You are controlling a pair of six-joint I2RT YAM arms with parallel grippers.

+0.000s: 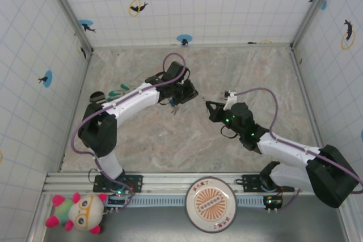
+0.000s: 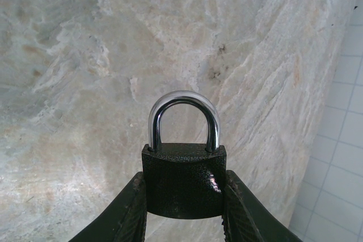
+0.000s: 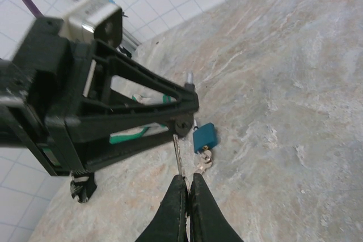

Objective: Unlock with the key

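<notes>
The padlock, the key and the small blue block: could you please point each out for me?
padlock [image 2: 182, 182], left wrist view, on its black body.
key [image 3: 177, 157], right wrist view, on its thin blade.
blue block [image 3: 205, 136], right wrist view, on its blue face.

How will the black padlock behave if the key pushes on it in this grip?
The padlock looks solid metal, so probably rigid and heavy for its size. The left end effector clamps only its two sides, so a push may pivot it. Its textured body likely aids grip; the polished shackle would be slippery.
</notes>
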